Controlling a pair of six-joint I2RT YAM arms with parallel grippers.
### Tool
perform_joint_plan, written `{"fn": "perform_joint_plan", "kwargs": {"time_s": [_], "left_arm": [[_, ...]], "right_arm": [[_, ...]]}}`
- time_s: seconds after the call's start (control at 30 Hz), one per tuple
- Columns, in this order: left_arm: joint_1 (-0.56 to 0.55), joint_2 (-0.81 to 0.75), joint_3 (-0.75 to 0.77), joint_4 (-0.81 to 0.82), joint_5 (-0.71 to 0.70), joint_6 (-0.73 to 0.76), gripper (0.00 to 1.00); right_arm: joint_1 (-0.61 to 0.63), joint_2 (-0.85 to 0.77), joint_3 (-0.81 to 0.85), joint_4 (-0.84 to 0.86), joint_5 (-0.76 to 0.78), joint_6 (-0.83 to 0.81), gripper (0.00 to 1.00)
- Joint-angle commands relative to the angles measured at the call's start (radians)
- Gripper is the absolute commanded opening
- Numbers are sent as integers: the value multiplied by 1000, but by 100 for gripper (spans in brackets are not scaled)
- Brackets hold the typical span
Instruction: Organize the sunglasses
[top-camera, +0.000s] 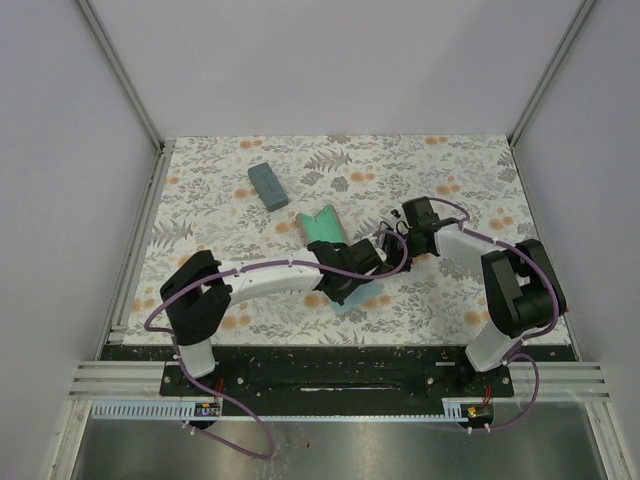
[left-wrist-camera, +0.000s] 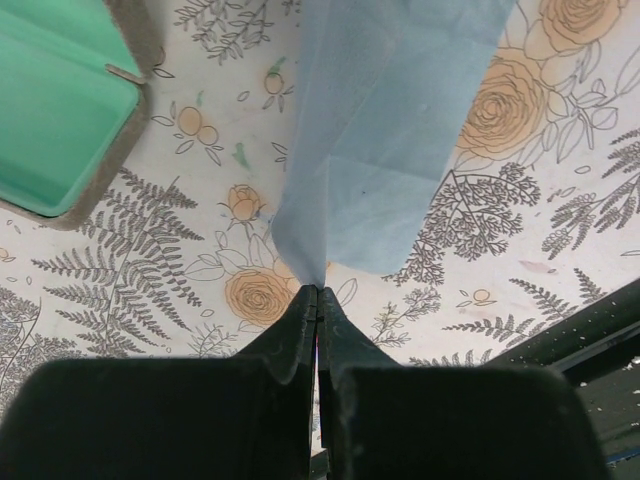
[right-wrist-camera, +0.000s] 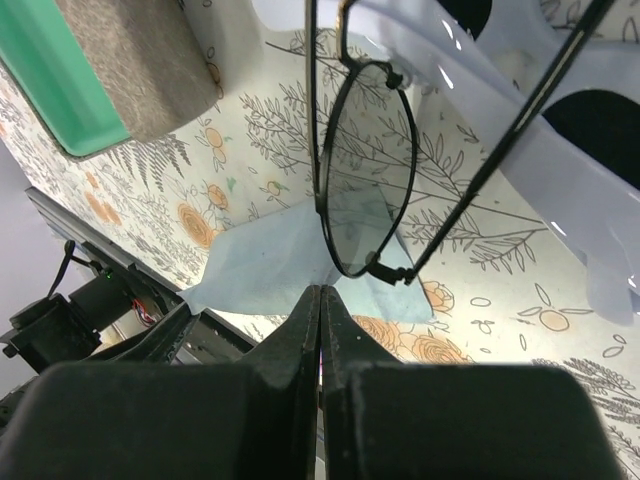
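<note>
The sunglasses (right-wrist-camera: 365, 180), thin black frame with see-through lenses, hang just beyond the tips of my right gripper (right-wrist-camera: 320, 290). That gripper is shut and seems to pinch the light blue cloth, though the contact point is hidden. In the top view my right gripper (top-camera: 388, 240) is at the table's middle, beside the open tan case with a green lining (top-camera: 322, 222). My left gripper (left-wrist-camera: 318, 288) is shut on a corner of a light blue cloth (left-wrist-camera: 390, 130), which trails away over the table. In the top view my left gripper (top-camera: 348, 286) is just in front of the open case.
A closed slate-blue case (top-camera: 268, 186) lies at the back left. The open case also shows in the left wrist view (left-wrist-camera: 55, 100) and the right wrist view (right-wrist-camera: 130, 60). The cloth (right-wrist-camera: 290, 250) lies below the glasses. A blurred translucent whitish shape (right-wrist-camera: 560, 190) fills that view's upper right. White walls enclose the floral table (top-camera: 470, 180).
</note>
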Motion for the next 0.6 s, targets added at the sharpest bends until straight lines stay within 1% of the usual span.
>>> {"fn": "perform_joint_plan", "kwargs": {"time_s": [0.0,0.43,0.47,0.53,0.57], "left_arm": [[-28,18,-14,18,-13,19,0],[-68,65,-15,18,-15,2,0],[-68,65,-11,18,-12,1,0],[-73,59,-15,18,-3,-4,3],[-75,55,-17,18,-1,-8,7]], "right_arm": [[-9,-41,-10,-29,16,-29,0],[-9,-38,-26,-63,62,-52,0],[-9,-38,-26,-66,64,-55,1],[-9,-36,-26,-72,68,-60,4],[-9,-38,-28,-75,67,-60,6]]}}
